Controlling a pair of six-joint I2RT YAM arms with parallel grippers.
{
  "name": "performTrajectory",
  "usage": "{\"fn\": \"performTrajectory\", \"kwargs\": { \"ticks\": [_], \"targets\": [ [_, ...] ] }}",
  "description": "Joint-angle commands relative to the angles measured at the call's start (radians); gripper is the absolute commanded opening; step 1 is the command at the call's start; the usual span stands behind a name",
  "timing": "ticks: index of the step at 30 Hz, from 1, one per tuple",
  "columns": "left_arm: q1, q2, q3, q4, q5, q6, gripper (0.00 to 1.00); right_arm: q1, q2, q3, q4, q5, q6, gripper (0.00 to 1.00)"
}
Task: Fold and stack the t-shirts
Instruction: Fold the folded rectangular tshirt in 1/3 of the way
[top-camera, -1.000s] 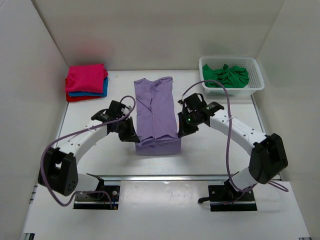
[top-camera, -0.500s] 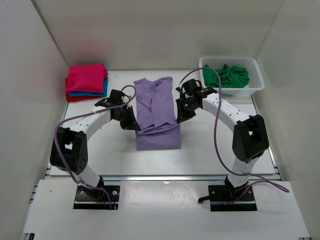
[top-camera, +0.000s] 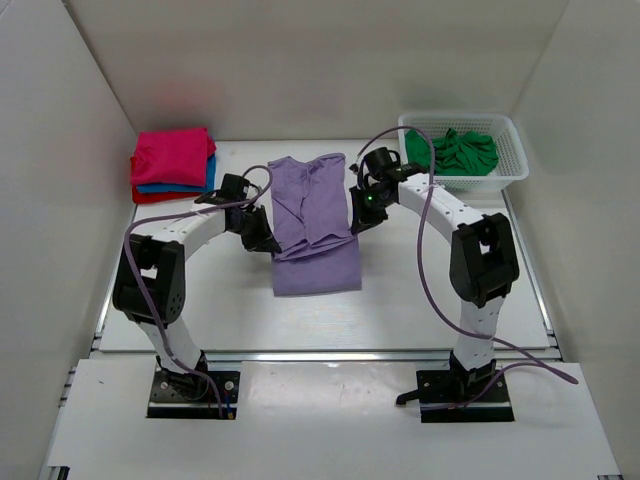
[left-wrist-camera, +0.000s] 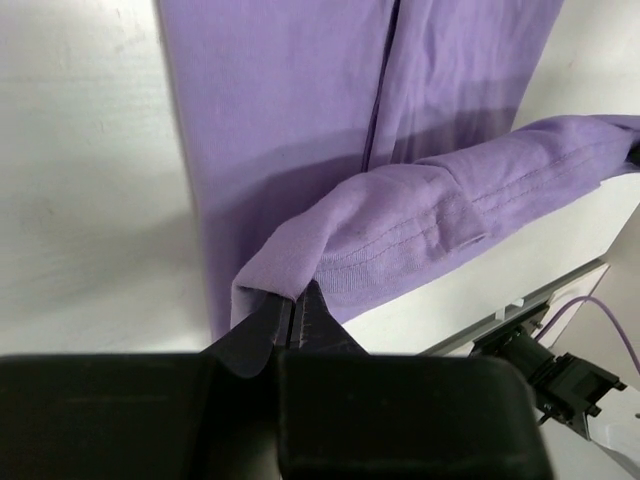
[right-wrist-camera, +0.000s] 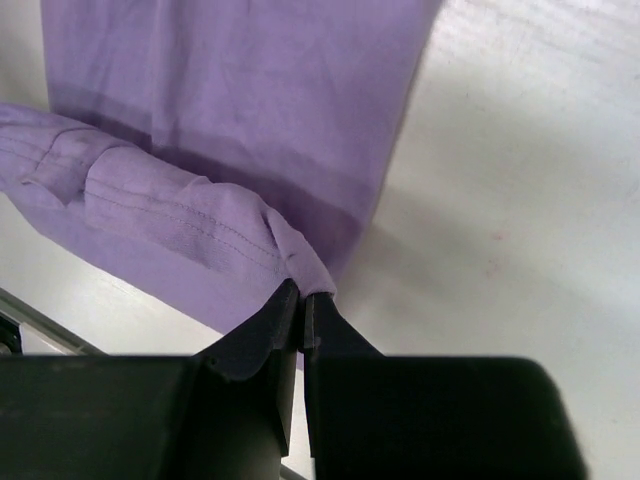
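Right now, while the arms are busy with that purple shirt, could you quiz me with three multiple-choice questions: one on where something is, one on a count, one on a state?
1. Where is the green t-shirt?
A in the white basket
B spread flat mid-table
C hanging on the back wall

2. How many folded shirts make up the stack at the far left?
A one
B three
C five

3. How do the left gripper and right gripper stand?
A both wide open
B both shut on the hem of the lilac t-shirt
C both shut on nothing

Answers:
1 A, it lies crumpled in the basket at the far right.
2 B, the pink t-shirt lies on the blue t-shirt, which lies on the red t-shirt.
3 B, each wrist view shows the fingers pinching a corner of the raised hem.
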Motion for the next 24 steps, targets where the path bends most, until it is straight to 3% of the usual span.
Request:
{"fn": "performTrajectory", "kwargs": {
  "ticks": [1,12,16,17,20,24],
  "targets": [
    [0.012,0.011,0.040,0.036,0.024,0.013,0.03,-0.015,0.031,0.068,0.008,-0.010,-0.025,0.00],
    [0.034,0.079,0.071,0.103,0.023,0.001,0.04,-0.024,0.120,0.152,0.031,0.000,-0.027,0.00],
    [0.055,0.097,0.080,0.134,0.032,-0.018,0.16,-0.029,0.155,0.183,0.037,0.013,-0.033,0.00],
    [0.052,0.105,0.080,0.138,0.041,-0.019,0.24,-0.031,0.170,0.192,0.042,0.007,-0.024,0.01],
    [0.074,0.116,0.104,0.169,0.058,-0.042,0.40,-0.040,0.169,0.207,0.057,0.007,-0.022,0.18],
    [0.086,0.128,0.129,0.230,0.067,-0.099,0.47,-0.052,0.160,0.195,0.148,-0.001,0.011,0.35]
  ]
}}
